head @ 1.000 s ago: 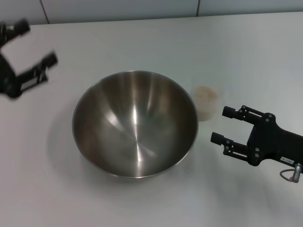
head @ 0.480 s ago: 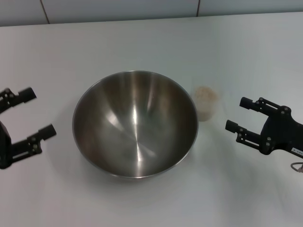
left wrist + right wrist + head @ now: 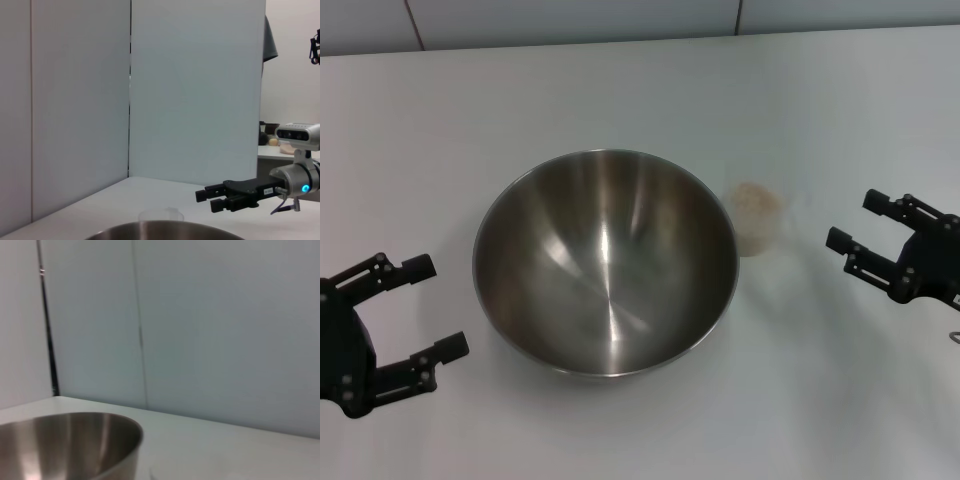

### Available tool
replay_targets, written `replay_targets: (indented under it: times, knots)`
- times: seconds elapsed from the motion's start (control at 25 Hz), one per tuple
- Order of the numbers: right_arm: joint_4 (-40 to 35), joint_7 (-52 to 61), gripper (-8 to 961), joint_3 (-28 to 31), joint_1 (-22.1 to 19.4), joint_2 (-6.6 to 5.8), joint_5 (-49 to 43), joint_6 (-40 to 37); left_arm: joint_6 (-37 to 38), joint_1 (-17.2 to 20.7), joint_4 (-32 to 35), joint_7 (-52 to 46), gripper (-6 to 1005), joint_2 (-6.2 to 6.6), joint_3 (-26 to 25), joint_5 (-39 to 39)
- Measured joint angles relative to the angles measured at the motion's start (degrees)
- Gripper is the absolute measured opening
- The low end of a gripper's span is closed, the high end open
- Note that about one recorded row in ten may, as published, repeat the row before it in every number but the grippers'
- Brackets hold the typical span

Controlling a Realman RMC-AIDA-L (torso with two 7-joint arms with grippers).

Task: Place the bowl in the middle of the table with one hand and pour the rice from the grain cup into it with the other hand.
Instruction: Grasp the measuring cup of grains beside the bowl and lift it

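The steel bowl (image 3: 605, 262) sits empty near the middle of the white table (image 3: 620, 80). The clear grain cup (image 3: 757, 218) stands upright just right of the bowl's rim, with rice (image 3: 756, 198) inside it. My left gripper (image 3: 438, 306) is open and empty, left of the bowl and apart from it. My right gripper (image 3: 854, 220) is open and empty, right of the cup with a gap between. The left wrist view shows the bowl's rim (image 3: 165, 232), the cup (image 3: 161, 215) and the right gripper (image 3: 206, 200) beyond them. The right wrist view shows the bowl (image 3: 70, 445).
Grey wall panels (image 3: 570, 20) run along the table's far edge. Bare tabletop lies all around the bowl. A desk with small items (image 3: 272, 142) stands in the background of the left wrist view.
My left gripper has come from the far left corner toward the front, now beside the bowl's lower left. My right gripper has drawn back to the right, away from the cup.
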Motion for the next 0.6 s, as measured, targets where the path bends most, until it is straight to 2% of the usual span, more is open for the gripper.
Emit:
replay_targets:
  times: [0.28,0.52,0.6]
  knots:
    - [0.7,0.0,715,0.6,0.2,-0.08,0.0,4.3,0.3,-0.2,-0.9,-0.1,810,-0.19,0.0,3.1]
    - [1.2,0.0,715,0.3,1.0,-0.03,0.0,6.1,-0.4,-2.6,-1.0,-3.9,810,0.36,-1.0,5.3]
    - [2.1,0.0,715,0.3,1.6,-0.04,0.0,7.2,-0.4,-3.2,-1.0,-3.8,810,0.15,-1.7,5.9]
